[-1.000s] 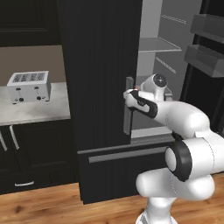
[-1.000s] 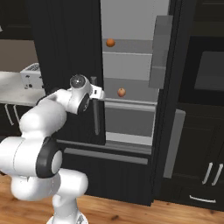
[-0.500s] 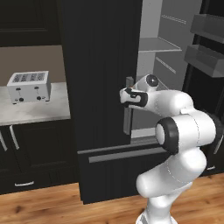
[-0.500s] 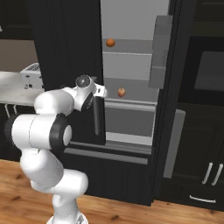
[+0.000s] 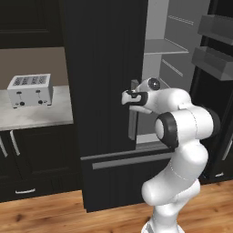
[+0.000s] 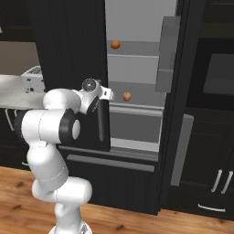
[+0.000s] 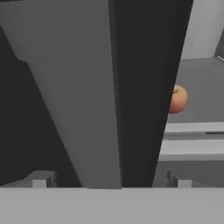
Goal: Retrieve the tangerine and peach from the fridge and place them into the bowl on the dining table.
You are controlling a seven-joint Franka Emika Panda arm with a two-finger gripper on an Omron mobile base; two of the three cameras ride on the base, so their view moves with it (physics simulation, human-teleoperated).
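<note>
The black fridge (image 5: 100, 68) (image 6: 73, 41) has its right door swung open and its left door shut. A tangerine (image 6: 115, 44) rests on an upper shelf. The peach (image 6: 126, 96) (image 7: 177, 99) lies on the shelf below. My gripper (image 5: 129, 96) (image 6: 107, 93) (image 7: 109, 181) is open at the inner edge of the left door. Its fingertips (image 7: 41, 179) straddle the grey bar handle (image 5: 133, 109) (image 7: 83, 109) without holding anything. The peach lies beyond the door edge, to the right in the hand view. The bowl and the dining table are out of view.
A toaster (image 5: 30, 89) (image 6: 33, 78) stands on the grey counter (image 5: 36, 116) left of the fridge. The open right door carries grey bins (image 5: 214, 59) (image 6: 168, 55). A bottom drawer (image 5: 123, 161) runs under the doors. Dark cabinets (image 6: 215, 173) stand to the right.
The arm has folded so its elbow rises closer to the fridge. The gripper has edged slightly forward over the left door's handle and has stayed open. The fruits have not moved.
</note>
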